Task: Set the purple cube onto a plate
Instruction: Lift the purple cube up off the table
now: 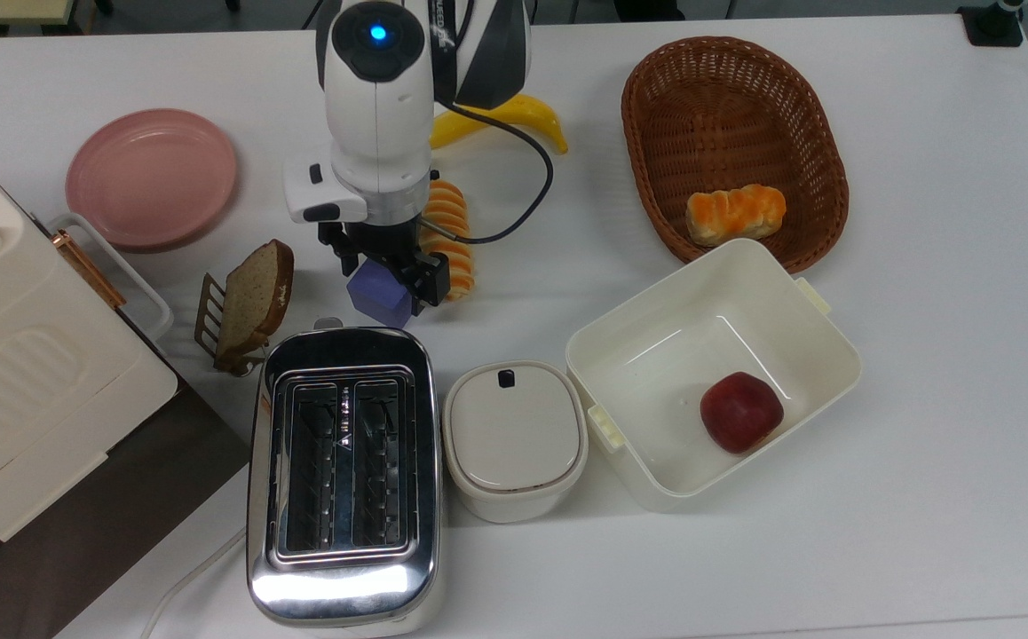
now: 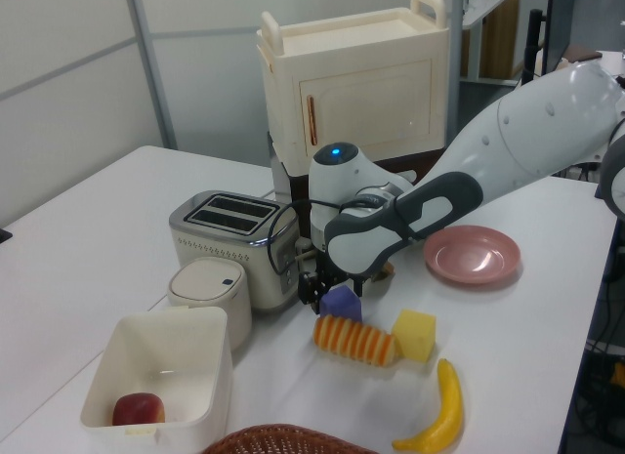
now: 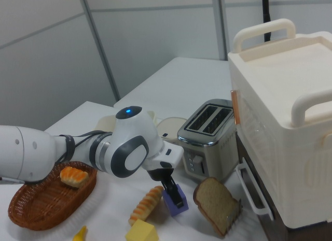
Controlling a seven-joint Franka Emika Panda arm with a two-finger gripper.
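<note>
1. Partial white lettering is showing on the arm's dark band at the upper edge of the top view, too cut off to read; no other writing is legible on the things.
2. The purple cube (image 1: 378, 297) is sitting on the white desk (image 1: 922, 444), a small matte blue-purple block with plain faces and soft edges.
3. The claw (image 1: 387, 271) is reaching down over the purple cube, its 2 black fingers (image 1: 432, 280) standing apart on opposite sides of it; whether they are pressing the faces I cannot tell.
4. In the left view the claw (image 2: 327, 296) is covering the cube's (image 2: 341, 302) upper part, and in the right view the claw (image 3: 174, 194) is straddling the cube (image 3: 174, 203).
5. The cube is lying just beside a striped orange bread roll (image 1: 450, 235) and near the chrome toaster (image 1: 343, 479), with a bread slice (image 1: 254, 302) in a rack on the top view's left.
6. The plate (image 1: 151, 177), round, pink and bare, is lying well apart from the cube toward the top view's upper left.
7. A yellow cube (image 2: 414, 335) is sitting beside the roll in the left view.
</note>
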